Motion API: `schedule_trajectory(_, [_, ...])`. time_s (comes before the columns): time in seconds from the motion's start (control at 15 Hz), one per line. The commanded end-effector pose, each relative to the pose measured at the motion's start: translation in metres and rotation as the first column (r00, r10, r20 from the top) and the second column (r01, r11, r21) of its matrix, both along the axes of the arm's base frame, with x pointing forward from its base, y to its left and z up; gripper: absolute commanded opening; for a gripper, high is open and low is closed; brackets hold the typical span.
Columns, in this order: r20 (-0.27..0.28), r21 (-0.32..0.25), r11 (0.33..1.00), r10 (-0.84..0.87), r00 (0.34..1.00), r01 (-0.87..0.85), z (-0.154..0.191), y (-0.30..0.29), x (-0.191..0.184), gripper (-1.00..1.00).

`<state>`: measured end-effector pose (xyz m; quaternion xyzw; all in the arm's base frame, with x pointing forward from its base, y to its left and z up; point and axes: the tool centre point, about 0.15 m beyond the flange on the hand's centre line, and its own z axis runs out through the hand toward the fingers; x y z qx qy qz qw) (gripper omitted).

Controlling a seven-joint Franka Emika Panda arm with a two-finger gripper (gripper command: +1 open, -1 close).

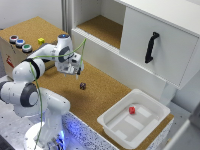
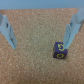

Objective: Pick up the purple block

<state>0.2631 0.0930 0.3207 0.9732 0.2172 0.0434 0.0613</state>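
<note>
The purple block (image 1: pixel 83 86) is a tiny dark cube lying on the cork table surface (image 1: pixel 95 100), a little toward the exterior view's right of my gripper and below it. In the wrist view the purple block (image 2: pixel 60 49) lies on the cork close to one fingertip, off the middle of the gap. My gripper (image 1: pixel 76 73) hangs above the table, open and empty. In the wrist view the gripper (image 2: pixel 39 37) shows both pale blue fingers (image 2: pixel 7 31) spread wide apart.
A white tray (image 1: pixel 150 122) at the exterior view's lower right holds a small red cube (image 1: pixel 132 110). A small yellow cube (image 1: pixel 41 40) sits on a box with coloured buttons (image 1: pixel 20 43). A white cabinet with a black handle (image 1: pixel 151 47) stands behind.
</note>
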Motion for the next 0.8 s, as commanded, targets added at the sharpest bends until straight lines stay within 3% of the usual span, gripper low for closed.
schedule_trajectory(0.0, [0.039,0.001,1.0,0.02,0.999,-0.02,-0.007,-0.012,0.001,1.0])
schedule_trajectory(0.53, [0.039,0.001,1.0,0.02,0.999,-0.02,-0.007,-0.012,0.001,1.0])
schedule_trajectory(0.6, [-0.01,0.01,1.0,0.007,1.0,-0.007,-0.004,-0.001,0.001,1.0])
schedule_trajectory(0.73, [0.016,0.021,0.999,0.031,0.999,-0.032,-0.019,-0.006,0.006,1.0])
